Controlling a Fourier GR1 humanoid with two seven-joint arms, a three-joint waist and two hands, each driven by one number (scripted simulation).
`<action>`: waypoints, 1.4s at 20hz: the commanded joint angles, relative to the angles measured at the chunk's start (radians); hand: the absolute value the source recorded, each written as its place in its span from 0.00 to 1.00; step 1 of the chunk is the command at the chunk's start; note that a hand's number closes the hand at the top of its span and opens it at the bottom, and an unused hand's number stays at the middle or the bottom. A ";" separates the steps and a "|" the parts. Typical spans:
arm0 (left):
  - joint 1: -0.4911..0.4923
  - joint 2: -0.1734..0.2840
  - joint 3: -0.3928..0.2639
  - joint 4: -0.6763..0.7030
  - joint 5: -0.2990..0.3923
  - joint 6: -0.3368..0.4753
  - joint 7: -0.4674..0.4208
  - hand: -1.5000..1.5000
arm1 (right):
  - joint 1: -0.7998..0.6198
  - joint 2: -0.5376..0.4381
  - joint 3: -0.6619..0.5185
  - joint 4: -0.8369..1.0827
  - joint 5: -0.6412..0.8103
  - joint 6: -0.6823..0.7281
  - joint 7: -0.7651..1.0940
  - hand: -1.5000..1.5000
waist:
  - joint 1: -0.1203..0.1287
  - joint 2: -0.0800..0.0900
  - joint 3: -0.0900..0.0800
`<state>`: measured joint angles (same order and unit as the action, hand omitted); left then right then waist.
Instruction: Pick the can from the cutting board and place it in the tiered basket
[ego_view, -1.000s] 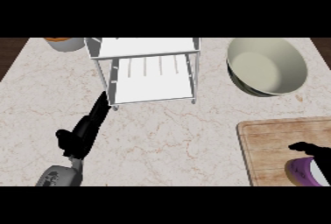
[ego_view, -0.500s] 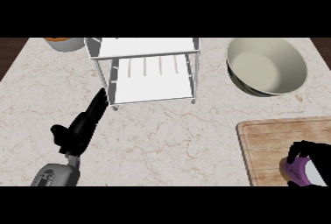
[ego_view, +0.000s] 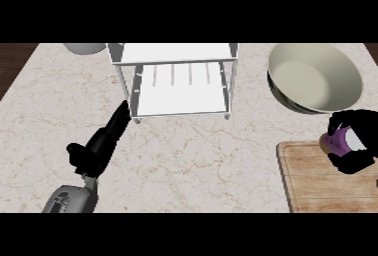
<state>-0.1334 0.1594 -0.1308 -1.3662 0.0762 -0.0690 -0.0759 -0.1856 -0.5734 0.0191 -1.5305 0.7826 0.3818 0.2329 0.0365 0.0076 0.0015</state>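
One second has made a plain difference: the purple can (ego_view: 338, 141), which sat low on the wooden cutting board (ego_view: 325, 185) with the right hand (ego_view: 353, 142) closing over it, now shows higher in the view, near the board's far edge and just below the big cream bowl (ego_view: 316, 77). The right hand's black fingers curl round the can from above and below, so only a patch of purple and a pale end show between them. From where I stand it looks lifted clear of the board, though the steep angle leaves me unable to swear that its base has left the wood.

That matters, because the pick seems done and the carry is what remains. The white tiered basket (ego_view: 179, 80) stands well apart from the can, across a stretch of marble counter (ego_view: 207, 145) toward the far middle, with its shelves open from above. I would judge the next move to be a sweep to the left, high enough to clear the basket's frame before lowering the can onto a shelf.

Over on the other side the left hand (ego_view: 100, 147) lies on the counter, fingers straight and holding nothing, pointing toward the basket's near left corner much as it did a second ago. A grey pot (ego_view: 85, 48) peeks in at the far left edge, out of the way.
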 joint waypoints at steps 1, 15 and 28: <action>-0.037 -0.032 -0.016 0.037 -0.028 0.021 -0.001 0.50 | -0.214 -0.006 -0.014 0.274 0.050 -0.100 -0.136 1.00 | 0.000 0.004 0.000; 0.039 -0.015 0.016 0.032 -0.027 -0.003 -0.061 0.50 | -0.537 0.161 -0.192 0.100 -0.327 0.031 -0.011 1.00 | -0.030 -0.008 -0.002; 0.018 -0.003 0.026 -0.030 -0.027 -0.016 0.029 0.50 | -1.079 0.327 -0.156 0.386 -0.323 -0.016 0.343 1.00 | -0.013 -0.006 -0.002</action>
<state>-0.1125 0.1385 -0.1097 -1.3629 0.0423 -0.0653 -0.0848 -1.1305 -0.2814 -0.1336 -1.2528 0.4591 0.3837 0.5205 0.0210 0.0011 -0.0009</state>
